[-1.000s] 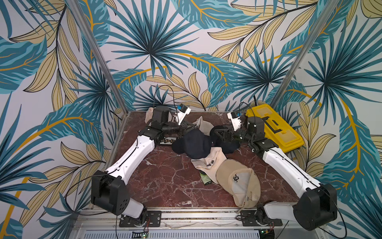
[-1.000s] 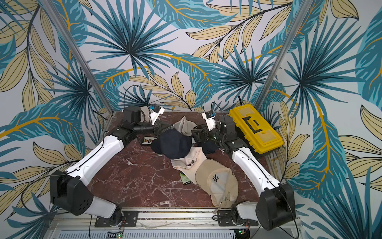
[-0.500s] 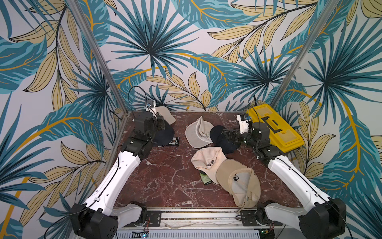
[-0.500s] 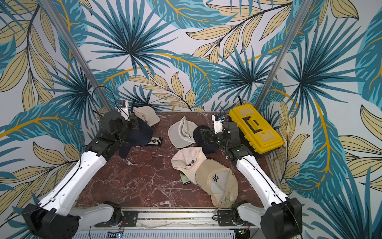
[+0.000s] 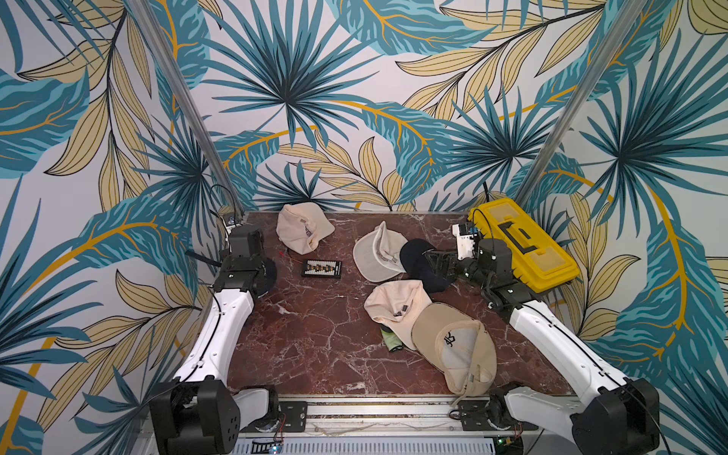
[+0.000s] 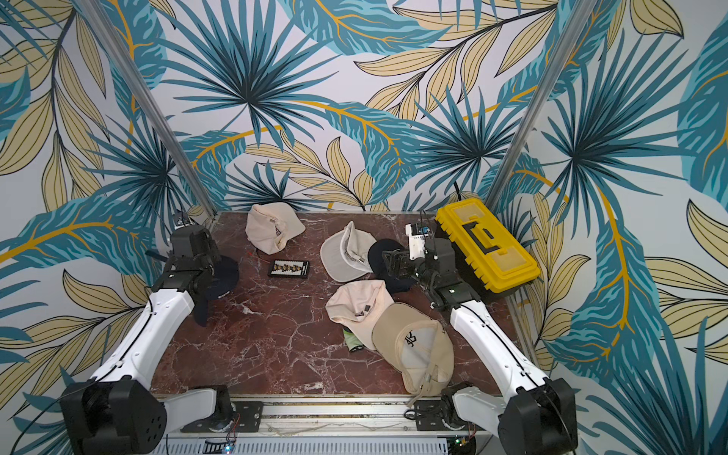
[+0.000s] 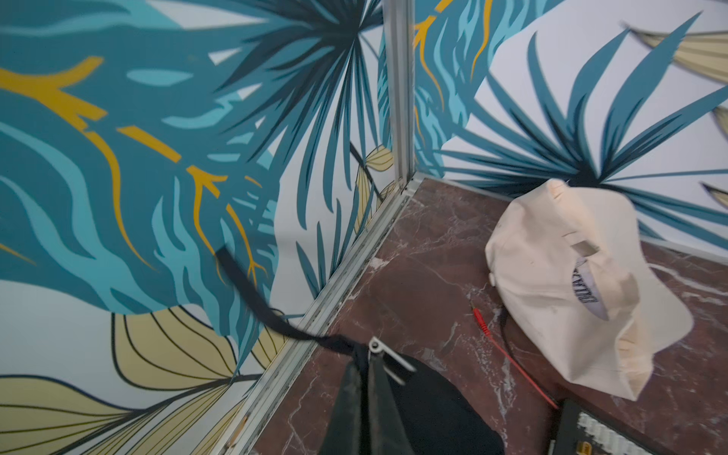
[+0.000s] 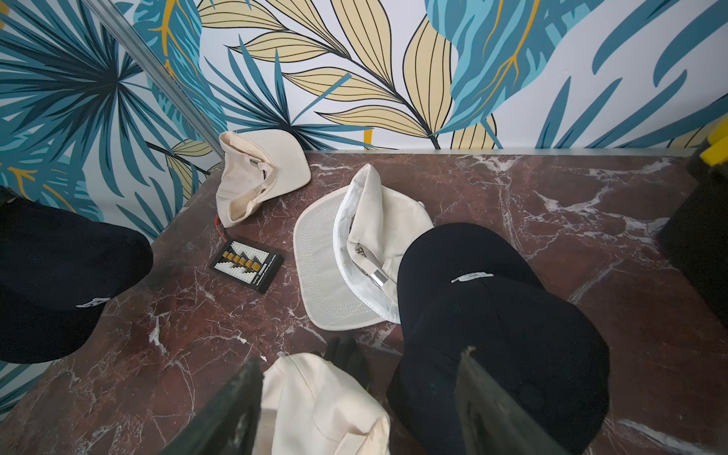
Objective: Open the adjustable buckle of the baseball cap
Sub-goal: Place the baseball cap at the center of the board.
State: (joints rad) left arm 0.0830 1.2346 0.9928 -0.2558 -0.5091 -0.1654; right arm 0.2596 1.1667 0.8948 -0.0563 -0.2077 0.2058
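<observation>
Navy cap (image 7: pixel 441 409) strap prob pinched in L gripper (image 7: pixel 366 366).

3 walls (image 5: pixel 354 59) papered with large teal, turquoise and sand-yellow palm leaves on a pale ground enclose the cell in both top views. 2 slanting aluminium posts (image 5: pixel 179 90) mark the rear corners. The tabletop (image 5: pixel 315 338) is reddish-brown marble with white veins, edged at the front by a metal rail (image 5: pixel 374 409). Light is even and soft, with faint shadows.

Dark cap (image 6: pixel 226 275): centre to left edge.
</observation>
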